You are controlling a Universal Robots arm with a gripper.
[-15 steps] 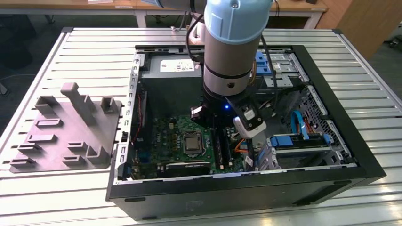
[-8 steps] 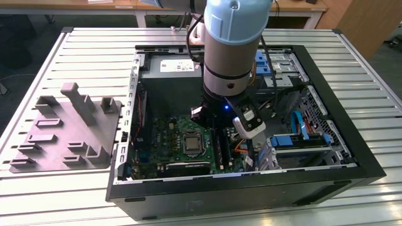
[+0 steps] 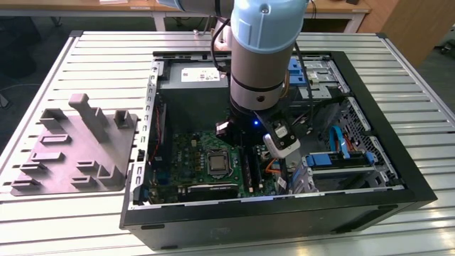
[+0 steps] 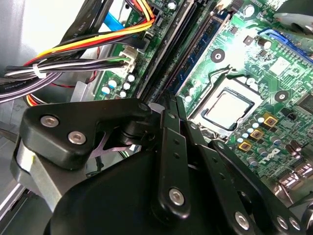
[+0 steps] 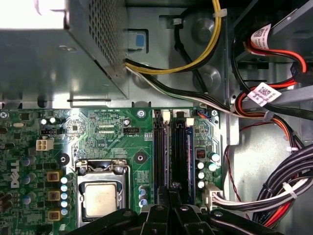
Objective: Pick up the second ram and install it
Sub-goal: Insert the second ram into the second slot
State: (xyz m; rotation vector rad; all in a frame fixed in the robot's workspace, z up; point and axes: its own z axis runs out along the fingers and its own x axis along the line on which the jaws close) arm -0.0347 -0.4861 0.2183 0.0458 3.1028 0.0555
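My gripper [image 4: 168, 100] is low inside the open computer case [image 3: 370, 205], right at the row of black memory slots [image 5: 179, 152] beside the processor socket [image 5: 100, 198]. Its fingers are shut, with the tips [image 5: 171, 188] close together over the slots. A thin dark green edge, the second ram [image 5: 167, 156], runs along one slot away from the tips and stands in line with it. Whether the tips pinch it or rest on its top edge is unclear. In the exterior view the arm's wrist covers most of the gripper [image 3: 238, 140].
A grey plastic tray [image 3: 71, 149] with upright pegs lies on the table at the exterior view's left. Bundled cables [image 5: 283, 196] crowd one side of the slots. The metal power supply box [image 5: 49, 58] sits beyond the motherboard. Blue drive brackets [image 3: 334, 160] fill the case's other side.
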